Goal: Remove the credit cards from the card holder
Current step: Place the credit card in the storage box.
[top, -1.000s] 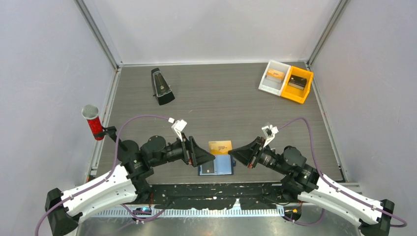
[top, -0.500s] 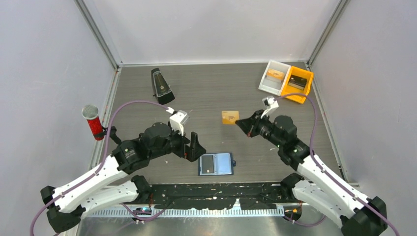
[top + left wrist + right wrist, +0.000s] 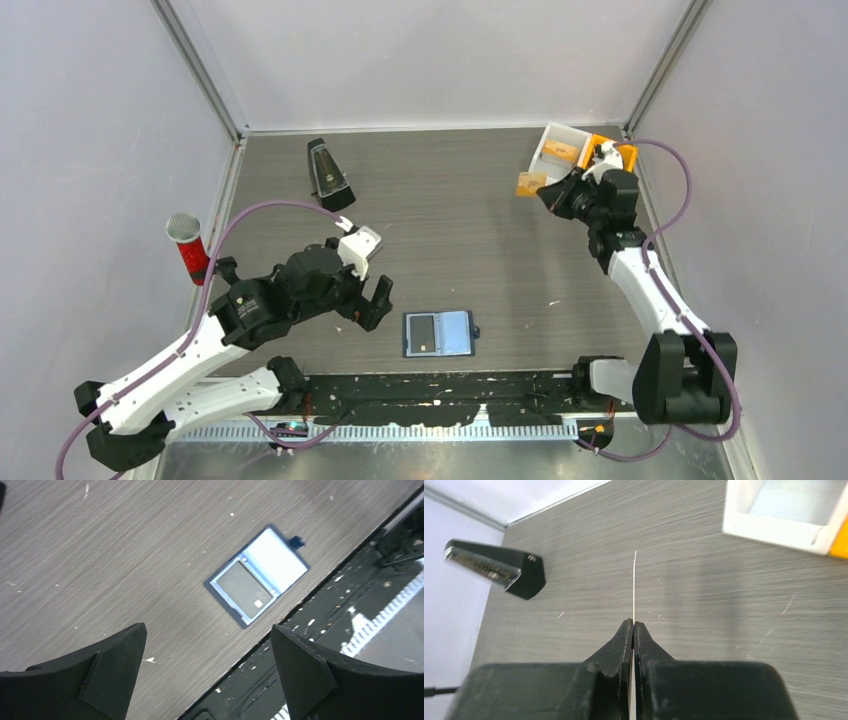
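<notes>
Clock is on the top view, 12 = far wall.

Right gripper (image 3: 543, 192): jaws pressed together, pinching a thin flat orange-yellow card (image 3: 530, 184) by one edge. The card sticks out past the fingertips toward 10 o'clock. The wrist view shows it edge-on, a thin pale line running out from between the closed fingers. It sits at 1–2 o'clock over the grey wood-grain table (image 3: 470, 230), just beside the near-left corner of a white rectangular plastic bin (image 3: 547, 140). Can't tell whether the card touches the bin. A small orange block (image 3: 560, 152) lies in the white bin. An orange plastic bin (image 3: 628, 153) abuts it on the 3 o'clock side, mostly hidden behind the right wrist.

Left gripper (image 3: 372, 292): jaws spread wide, gripping nothing, over bare table at 7–8 o'clock.

Dark navy bifold card holder (image 3: 457, 333): lies open flat at 6 o'clock, close to the near table edge. It is at the left gripper's 4 o'clock, near but apart. The inside faces up, and a small snap tab sits on its 3 o'clock edge. The left half holds a dark grey card (image 3: 422, 334) with a small light chip. The right half shows light-blue lining.

Black pyramid-shaped metronome (image 3: 328, 176): 11 o'clock, well apart from both grippers.

Red cylinder with grey mesh top (image 3: 188, 245): 9 o'clock, outside the table's left edge.
</notes>
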Controlling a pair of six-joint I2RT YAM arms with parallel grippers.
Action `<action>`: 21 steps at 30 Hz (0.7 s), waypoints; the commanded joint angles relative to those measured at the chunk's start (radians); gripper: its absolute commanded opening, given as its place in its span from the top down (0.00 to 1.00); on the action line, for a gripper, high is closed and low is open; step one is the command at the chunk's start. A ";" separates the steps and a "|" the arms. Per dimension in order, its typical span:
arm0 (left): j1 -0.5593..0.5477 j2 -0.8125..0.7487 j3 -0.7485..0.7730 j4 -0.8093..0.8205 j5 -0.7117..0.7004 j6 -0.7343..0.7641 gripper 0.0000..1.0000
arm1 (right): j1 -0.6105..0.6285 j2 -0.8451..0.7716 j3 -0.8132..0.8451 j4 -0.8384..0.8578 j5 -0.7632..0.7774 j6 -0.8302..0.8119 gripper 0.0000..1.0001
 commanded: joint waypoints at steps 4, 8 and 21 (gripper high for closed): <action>0.002 -0.025 -0.014 -0.039 -0.080 0.072 0.01 | -0.079 0.178 0.207 0.046 0.054 -0.053 0.95; 0.002 -0.020 -0.017 -0.034 -0.074 0.070 0.01 | -0.089 0.309 0.288 0.115 0.095 -0.028 0.95; 0.002 0.004 -0.001 -0.034 -0.102 0.080 0.01 | -0.100 0.690 0.584 0.183 0.199 0.001 0.95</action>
